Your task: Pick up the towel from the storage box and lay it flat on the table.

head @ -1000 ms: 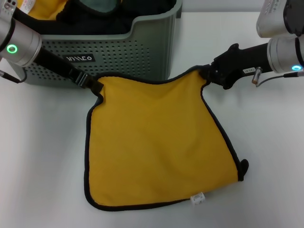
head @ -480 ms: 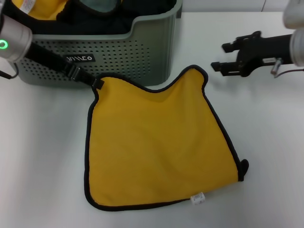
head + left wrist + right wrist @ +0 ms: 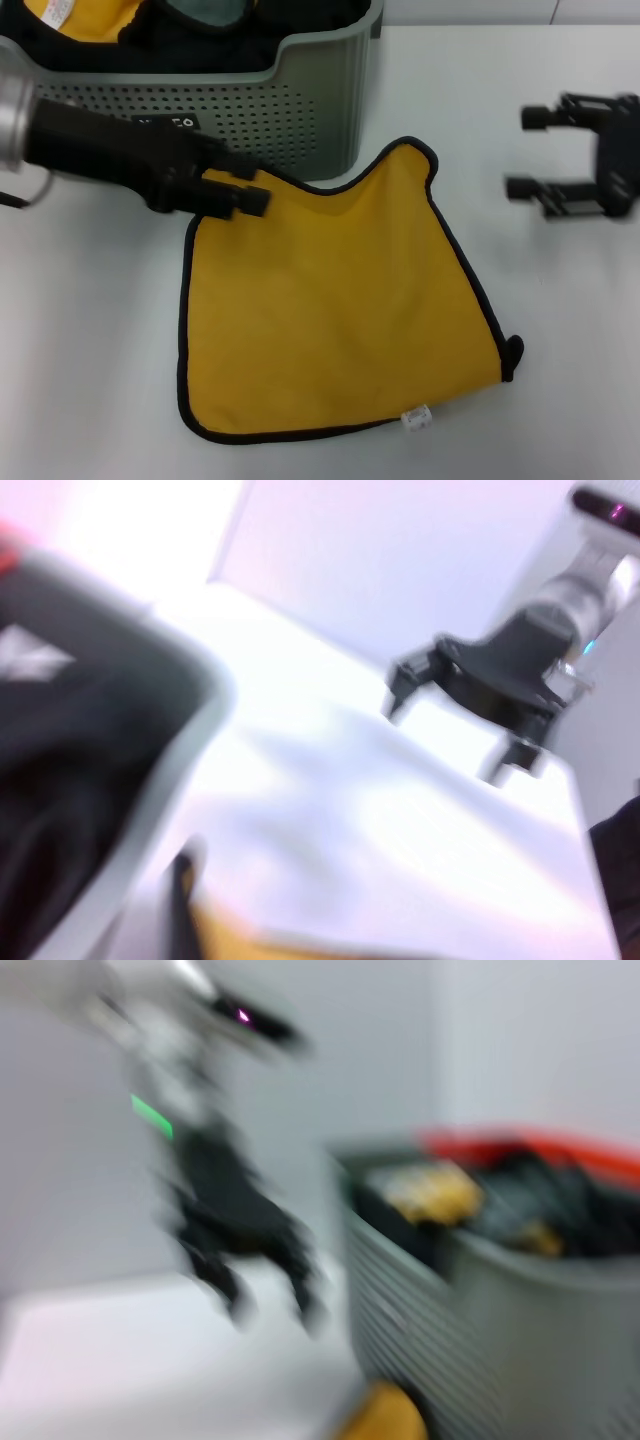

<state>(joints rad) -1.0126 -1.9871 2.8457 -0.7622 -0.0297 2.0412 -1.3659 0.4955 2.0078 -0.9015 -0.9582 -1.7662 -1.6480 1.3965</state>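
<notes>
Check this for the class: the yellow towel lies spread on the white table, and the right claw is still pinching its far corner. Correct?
Not quite. The head view shows the right claw open and clear of the towel, off to its side above the table. The towel does lie spread there.

Bright even light; both wrist views heavily motion-blurred

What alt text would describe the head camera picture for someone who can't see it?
A yellow towel lies spread on a white table before a grey storage box. The left gripper sits over its far corner; the right gripper, open, is off to the side.
</notes>
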